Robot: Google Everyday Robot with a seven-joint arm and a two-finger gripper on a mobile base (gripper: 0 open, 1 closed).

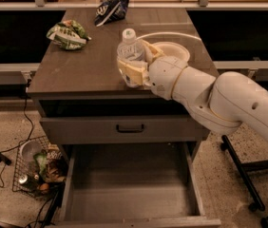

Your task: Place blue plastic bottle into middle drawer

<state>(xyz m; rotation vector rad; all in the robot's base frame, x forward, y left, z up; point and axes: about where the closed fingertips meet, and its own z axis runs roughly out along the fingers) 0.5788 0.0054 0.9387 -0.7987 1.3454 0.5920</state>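
The blue plastic bottle [130, 51] is clear with a white cap and stays upright, held above the front edge of the brown cabinet top [91, 68]. My gripper [133, 70] is shut on its lower half, with pale fingers [135, 73] on both sides. My white arm reaches in from the right. The middle drawer [129, 194] stands pulled open below, a deep grey box with a bare floor. The bottle is above and behind the drawer's opening.
A white bowl [172, 51] sits behind my wrist. A green snack bag [66, 34] and a dark blue-and-white bag [110, 11] lie on the top. A shut drawer front with a dark handle [129, 127] is above the open drawer. A wire basket of trash [36, 167] stands lower left.
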